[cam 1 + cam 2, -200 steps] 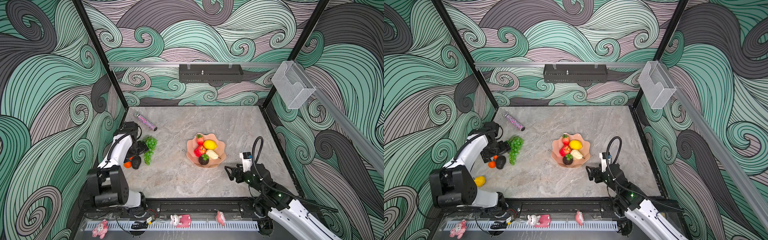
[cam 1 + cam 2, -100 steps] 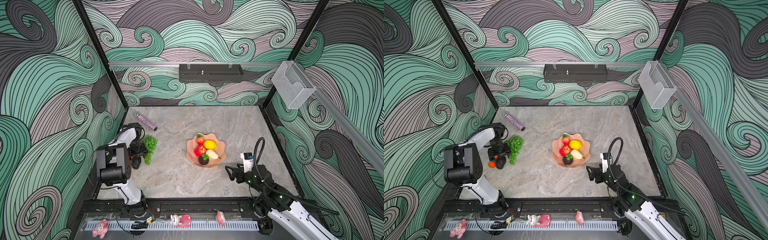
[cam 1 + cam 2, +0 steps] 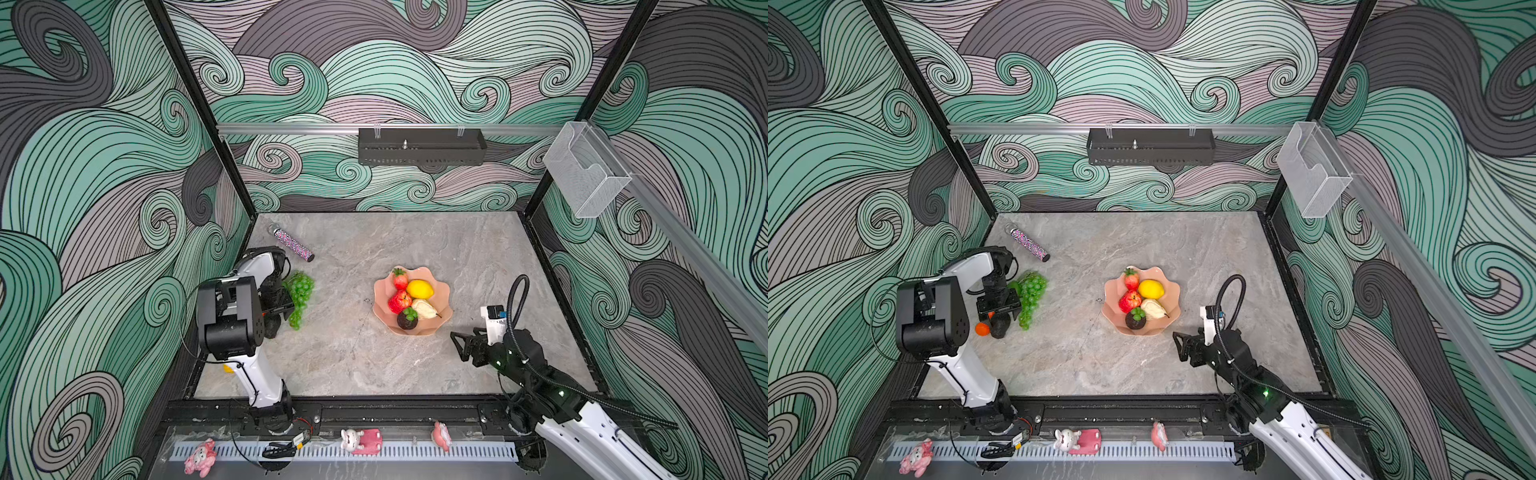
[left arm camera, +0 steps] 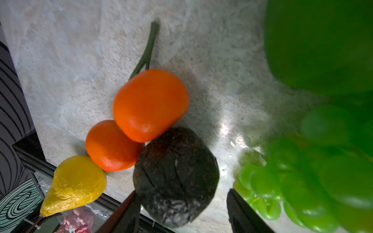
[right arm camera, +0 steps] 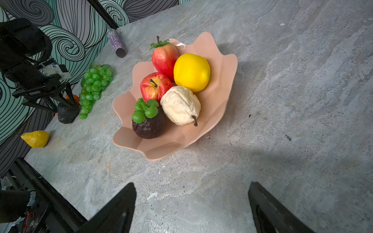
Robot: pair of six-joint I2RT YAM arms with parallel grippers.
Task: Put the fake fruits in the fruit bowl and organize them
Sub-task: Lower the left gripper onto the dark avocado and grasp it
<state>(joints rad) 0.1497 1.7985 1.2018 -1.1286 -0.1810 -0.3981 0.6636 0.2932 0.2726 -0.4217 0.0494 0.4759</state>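
Fruit bowl (image 3: 444, 300), frame centre, holds strawberry (image 3: 400, 279), lemon (image 3: 419, 289), apple (image 3: 400, 301), pear (image 3: 424, 308), mangosteen (image 3: 407, 320); outstanding mid-left: grape bunch (image 3: 300, 297), two oranges (image 4: 150, 105), avocado (image 4: 175, 177), second lemon (image 5: 36, 138); left gripper (image 4: 181, 190) straddles avocado, clamp undeterminable; right gripper (image 5: 191, 183) wide, empty.

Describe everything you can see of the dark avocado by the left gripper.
The avocado is a near-black, egg-shaped plastic fruit with rough, pebbled skin flecked reddish-brown. It lies on the marble table near the left wall. On one side it touches the larger orange and the smaller orange; the grape bunch is close on the other side but apart. The left gripper straddles it with open jaws: one finger looks to be against its skin, the other shows a gap.
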